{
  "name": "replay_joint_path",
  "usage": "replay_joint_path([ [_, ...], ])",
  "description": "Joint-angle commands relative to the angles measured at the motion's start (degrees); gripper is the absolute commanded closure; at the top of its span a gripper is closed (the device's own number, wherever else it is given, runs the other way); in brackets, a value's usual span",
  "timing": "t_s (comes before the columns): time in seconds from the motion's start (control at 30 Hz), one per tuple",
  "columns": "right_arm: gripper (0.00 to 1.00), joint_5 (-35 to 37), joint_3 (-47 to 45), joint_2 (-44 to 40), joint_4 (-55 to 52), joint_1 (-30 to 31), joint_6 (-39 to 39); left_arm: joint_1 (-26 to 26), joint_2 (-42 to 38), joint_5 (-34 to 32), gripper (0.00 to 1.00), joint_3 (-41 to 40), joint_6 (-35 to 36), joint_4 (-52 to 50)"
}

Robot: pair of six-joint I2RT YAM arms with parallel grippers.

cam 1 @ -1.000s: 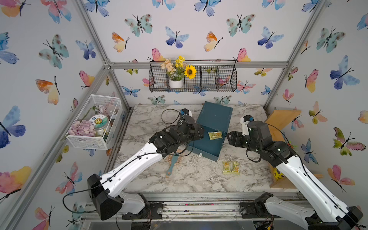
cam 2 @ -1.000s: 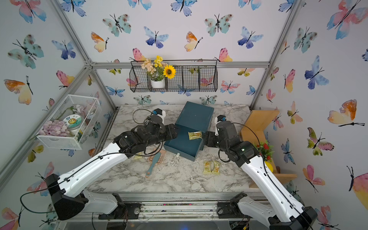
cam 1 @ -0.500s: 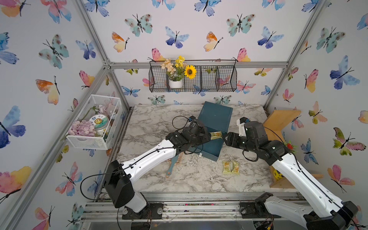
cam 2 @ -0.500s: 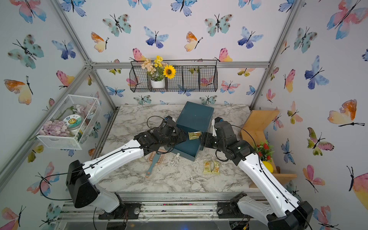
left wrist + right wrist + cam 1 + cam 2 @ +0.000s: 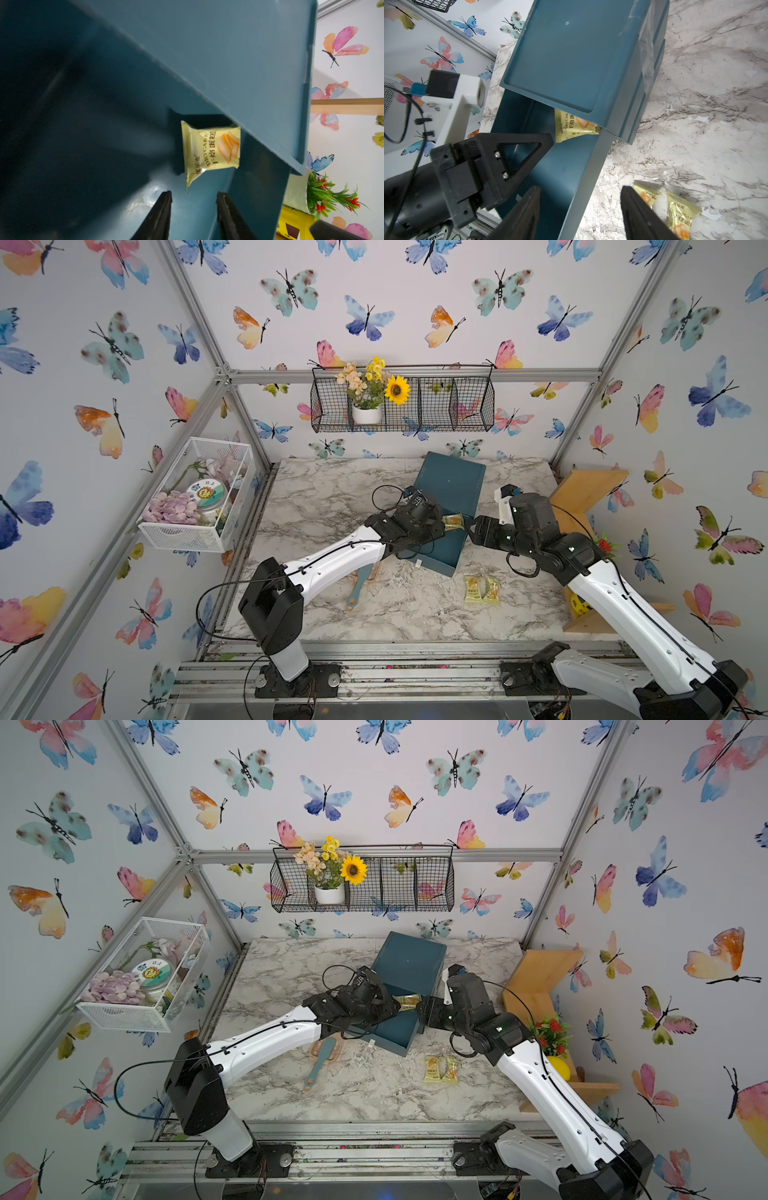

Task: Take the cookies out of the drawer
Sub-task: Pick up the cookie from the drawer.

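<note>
Left jaws apart, inside the open drawer (image 5: pixel 99 128), nothing clamped. One yellow cookie packet (image 5: pixel 211 149) lies just ahead of their tips. Its near corner is about level with the tips and looks untouched; its far end is tucked under the teal cabinet (image 5: pixel 228 52). Right jaws wide apart, empty, lined up either side of the drawer's side wall, close to the left jaws. Two more cookie packets (image 5: pixel 675 209) lie on the counter (image 5: pixel 716 104) just beside the right jaws' outer tip, touching each other.
</note>
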Motion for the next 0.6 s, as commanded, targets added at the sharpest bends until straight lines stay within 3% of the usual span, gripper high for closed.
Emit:
replay_joint_path([
  [0.0,0.34,1.6,1.1,-1.3,-0.4,-0.3,-1.0,0.5,0.8,1.4,0.62,1.3,0.5,1.1],
  [0.57,0.35,1.2,1.3,-1.3,-0.2,-0.3,-1.7,1.6,3.0,1.0,0.81,1.8,0.2,1.9],
])
